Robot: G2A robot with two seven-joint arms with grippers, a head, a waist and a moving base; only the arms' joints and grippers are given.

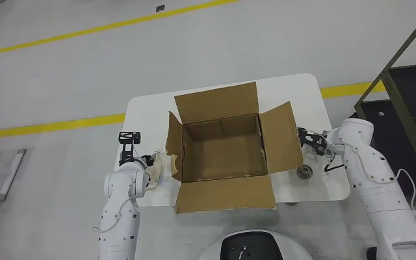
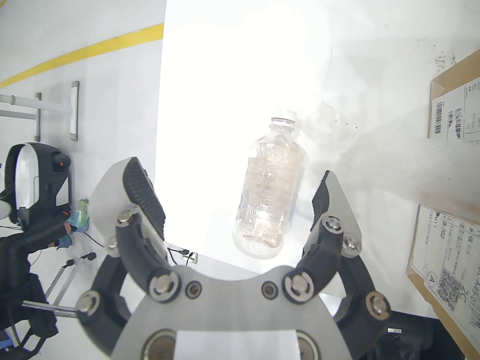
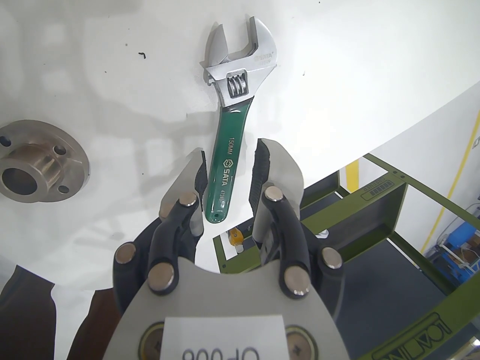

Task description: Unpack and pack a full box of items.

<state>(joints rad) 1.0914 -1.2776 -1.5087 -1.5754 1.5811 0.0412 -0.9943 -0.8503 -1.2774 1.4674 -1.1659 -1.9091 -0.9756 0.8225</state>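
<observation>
Right, the cardboard box [image 1: 224,156] sits mid-desk with all four flaps thrown wide and its brown floor bare, a labelled tan carton with torn edges on the flap nearest the left arm. Over on that side, the left claw [image 2: 232,181] hangs wide open above the white desk [image 1: 149,110], and between its ribbed black fingers [image 2: 144,192] lies a clear plastic bottle [image 2: 268,196], ridged along its body, white cap on, lying on its side with its base close to the desk edge (it rests nearer one finger than the other, touching neither). Across the desk, the right claw [image 3: 230,151] is parted only narrowly, its pads held above the wrench [image 3: 234,87], with a gap still showing below them, so no grip. That wrench is an adjustable one, lying flat, silver head and thumbwheel, glossy green handle. Near it on the desk stands a bronze-coloured metal flange [image 3: 37,166], a round collar with bolt holes through its rim.
</observation>
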